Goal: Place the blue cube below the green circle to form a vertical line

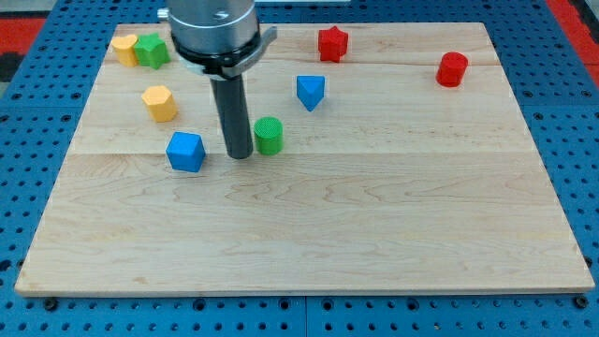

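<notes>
The blue cube (185, 152) sits on the wooden board (374, 234) left of centre. The green circle (269, 136), a short cylinder, stands to the cube's right and slightly higher in the view. My tip (240, 154) is the lower end of the dark rod and rests on the board between the two, close to the green circle's left side and about a block's width right of the blue cube. It touches neither block as far as I can tell.
A blue triangular block (311, 92) lies up and right of the green circle. A yellow hexagon (160, 103) lies above the cube. A yellow block (124, 49) and green star (151, 51) sit at top left. A red star (332, 43) and red cylinder (452, 69) sit at the top right.
</notes>
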`<state>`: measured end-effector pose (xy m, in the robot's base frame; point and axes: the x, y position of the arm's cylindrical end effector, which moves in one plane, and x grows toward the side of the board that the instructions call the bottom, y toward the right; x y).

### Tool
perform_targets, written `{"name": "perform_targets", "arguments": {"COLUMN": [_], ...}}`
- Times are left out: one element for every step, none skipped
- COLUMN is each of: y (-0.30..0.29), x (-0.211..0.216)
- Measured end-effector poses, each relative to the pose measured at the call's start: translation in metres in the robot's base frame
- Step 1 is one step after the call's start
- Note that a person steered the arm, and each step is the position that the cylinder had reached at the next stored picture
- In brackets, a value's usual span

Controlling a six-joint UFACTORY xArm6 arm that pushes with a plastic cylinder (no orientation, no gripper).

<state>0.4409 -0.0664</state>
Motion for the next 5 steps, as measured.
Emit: {"name": "perform_targets", "arguments": {"y": [0.040, 0.059, 0.062, 0.026, -0.003], "x": [-0.008, -0.019, -0.006, 0.031, 0.022]}}
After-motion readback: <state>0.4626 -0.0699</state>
